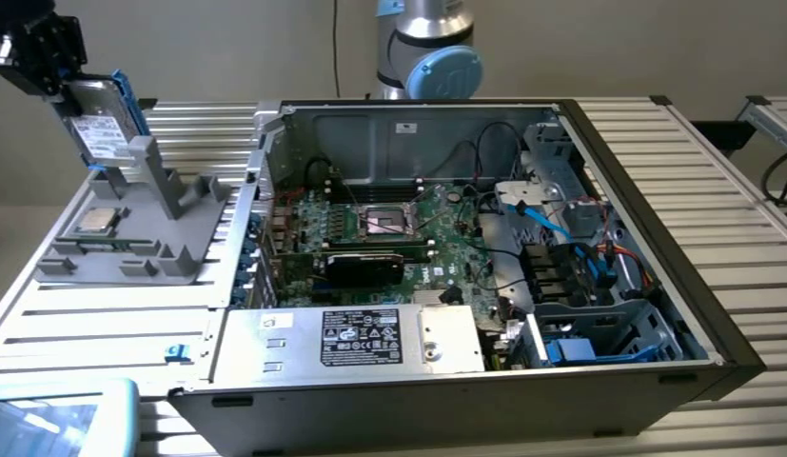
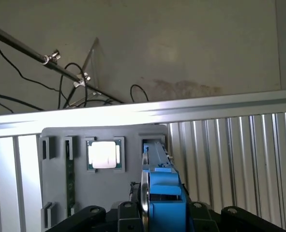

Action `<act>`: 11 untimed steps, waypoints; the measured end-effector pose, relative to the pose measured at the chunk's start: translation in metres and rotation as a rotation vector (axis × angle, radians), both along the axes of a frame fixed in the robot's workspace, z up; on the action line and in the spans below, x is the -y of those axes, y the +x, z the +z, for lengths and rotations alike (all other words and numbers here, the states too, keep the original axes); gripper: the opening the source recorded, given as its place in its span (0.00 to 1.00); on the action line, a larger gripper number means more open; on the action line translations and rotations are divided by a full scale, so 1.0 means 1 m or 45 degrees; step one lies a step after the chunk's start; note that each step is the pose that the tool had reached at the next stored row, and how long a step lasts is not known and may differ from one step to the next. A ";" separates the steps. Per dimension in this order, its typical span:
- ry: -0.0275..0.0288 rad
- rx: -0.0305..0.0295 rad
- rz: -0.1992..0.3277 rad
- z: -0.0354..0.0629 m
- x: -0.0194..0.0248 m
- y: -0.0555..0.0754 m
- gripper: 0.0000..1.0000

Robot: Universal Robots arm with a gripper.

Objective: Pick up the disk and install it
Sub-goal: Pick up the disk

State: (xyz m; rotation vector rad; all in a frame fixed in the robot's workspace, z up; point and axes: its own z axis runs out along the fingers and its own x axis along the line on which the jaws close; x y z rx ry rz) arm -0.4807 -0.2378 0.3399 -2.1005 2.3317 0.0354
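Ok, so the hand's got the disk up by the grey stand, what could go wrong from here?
The hand grips the disk by one end, so it could slip or tilt. Its lower end sits close to the grey stand; a sideways move might snag there. Loose cables in the open case could catch the disk.

Robotics lab bench: my arm point(image 1: 425, 52) rises at the far side of a slatted aluminium table point(image 1: 101, 324), opened PC tower point(image 1: 367, 138) lying on it, grey parts fixture point(image 1: 127, 255) left, bare wall point(image 1: 215, 48) behind.
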 end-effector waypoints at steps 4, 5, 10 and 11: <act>-0.0037 0.0003 0.000 0.0180 -0.0001 0.001 0.37; -0.0045 0.0001 0.000 0.0227 -0.0001 0.001 0.37; -0.0083 0.0001 0.000 0.0455 0.0000 0.003 0.37; -0.0095 0.0001 0.000 0.0498 0.0000 0.003 0.37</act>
